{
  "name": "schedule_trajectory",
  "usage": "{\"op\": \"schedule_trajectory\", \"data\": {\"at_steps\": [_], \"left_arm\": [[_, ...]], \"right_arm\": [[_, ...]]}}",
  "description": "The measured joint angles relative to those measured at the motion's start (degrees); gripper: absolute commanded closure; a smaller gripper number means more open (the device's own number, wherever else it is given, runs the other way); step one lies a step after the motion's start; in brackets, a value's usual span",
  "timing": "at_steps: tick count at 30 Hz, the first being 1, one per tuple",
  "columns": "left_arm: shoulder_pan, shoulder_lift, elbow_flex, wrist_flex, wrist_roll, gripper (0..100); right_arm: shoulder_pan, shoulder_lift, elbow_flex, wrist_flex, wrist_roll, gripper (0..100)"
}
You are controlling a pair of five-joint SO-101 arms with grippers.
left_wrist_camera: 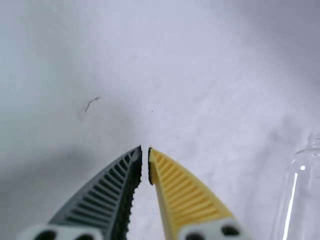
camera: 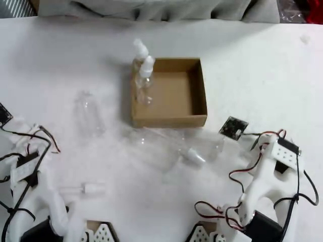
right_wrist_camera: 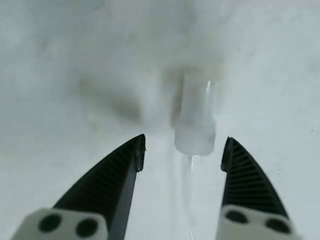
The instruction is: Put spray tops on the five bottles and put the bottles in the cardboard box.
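Note:
The cardboard box (camera: 194, 96) lies open at the table's middle. Two clear bottles with white spray tops (camera: 146, 68) stand against its left wall. An uncapped clear bottle (camera: 88, 112) lies left of the box. More clear bottles (camera: 151, 146) lie in front of it, a loose spray top (camera: 193, 155) among them. A loose spray top (camera: 83, 190) lies near the left arm (camera: 25, 174). My left gripper (left_wrist_camera: 145, 152) is shut and empty above bare table, a clear bottle (left_wrist_camera: 300, 200) beside it. My right gripper (right_wrist_camera: 184, 142) is open, a white spray top (right_wrist_camera: 195, 120) just beyond its fingertips.
The right arm (camera: 275, 161) is folded at the front right, with red and black cables looping around it. Grey cloth (camera: 151, 10) runs along the table's far edge. White tabletop (camera: 262, 75) stretches right of the box.

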Motion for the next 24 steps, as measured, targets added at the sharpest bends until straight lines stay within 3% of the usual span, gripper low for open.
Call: {"op": "schedule_trajectory", "data": {"at_steps": [4,17,21,24], "left_arm": [[0.0,0.0,0.0,0.0,0.0,98],[0.0,0.0,0.0,0.0,0.0,98],[0.0,0.0,0.0,0.0,0.0,98],[0.0,0.0,0.0,0.0,0.0,98]], "right_arm": [[-0.2,0.0,2.0,-4.0,1.1,84.8],[-2.5,6.9,0.8,-5.5,1.5,84.8],[-2.5,8.4,-1.0,-5.5,0.9,99.1],[-2.5,8.5,-3.2,-5.5,-4.3,96.5]]}}
